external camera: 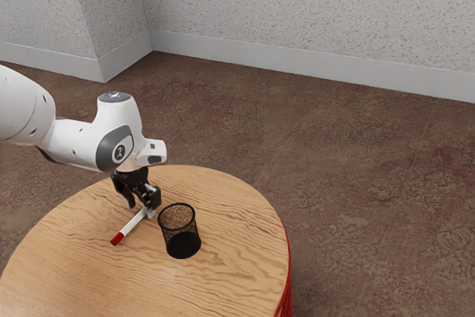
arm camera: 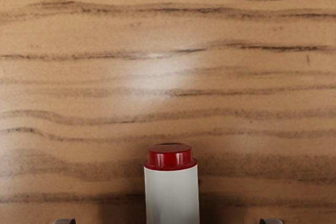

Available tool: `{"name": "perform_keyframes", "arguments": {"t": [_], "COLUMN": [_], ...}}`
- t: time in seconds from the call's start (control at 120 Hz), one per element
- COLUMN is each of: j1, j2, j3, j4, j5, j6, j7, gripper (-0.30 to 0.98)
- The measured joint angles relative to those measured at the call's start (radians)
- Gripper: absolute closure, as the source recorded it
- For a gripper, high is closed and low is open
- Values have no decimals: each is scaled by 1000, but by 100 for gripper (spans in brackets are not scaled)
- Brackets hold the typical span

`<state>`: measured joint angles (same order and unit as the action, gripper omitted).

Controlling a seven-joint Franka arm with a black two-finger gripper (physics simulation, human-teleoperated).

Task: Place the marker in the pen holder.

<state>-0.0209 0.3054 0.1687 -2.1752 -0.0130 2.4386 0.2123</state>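
Marker (external camera: pixel 133 223): one, white barrel, red at the end farther from the gripper. Lies slantwise on the table, outside the holder, at its side toward the exterior view's left. The other end runs in beneath the gripper, near the holder's rim. In the wrist view, a short red end piece with a narrow shoulder, set on the white barrel, between the two fingertips and apart from both.

Gripper (external camera: pixel 142 207): one, black, two-fingered. Released; fingers spread wide, one to each side of the marker, grasping nothing. Positioned low over the table, just beside the holder.

Holder (external camera: pixel 180 244): one, black mesh cup with round rim. Stands upright on the table, apart from the marker.

Arm (external camera: pixel 78 142): one, white with grey trim. Enters from the exterior view's left, its hand tipped downward.

Table (external camera: pixel 67 265): one, round top, pale wood with dark wavy grain; red below the edge. A soft patch of glare on the wood in the wrist view.

Floor (external camera: pixel 356 206): mottled brown.

Wall (external camera: pixel 297 5): speckled grey, with a plain pale baseboard (external camera: pixel 297 62).
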Motion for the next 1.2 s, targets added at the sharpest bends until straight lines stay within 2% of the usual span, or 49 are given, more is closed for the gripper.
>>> {"name": "perform_keyframes", "arguments": {"t": [0.2,0.333,0.833,0.983,1.2], "j1": [-1,-1,-2,-2,-7], "j2": [-5,-4,-13,-136,-457], "j3": [0,0,0,-15,-131], "j4": [0,0,0,-5,-86], "j5": [-5,-5,0,6,13], "j6": [-4,-5,1,0,51], "j7": [3,5,1,-3,-9], "gripper": [50,61,69,70,69]}}
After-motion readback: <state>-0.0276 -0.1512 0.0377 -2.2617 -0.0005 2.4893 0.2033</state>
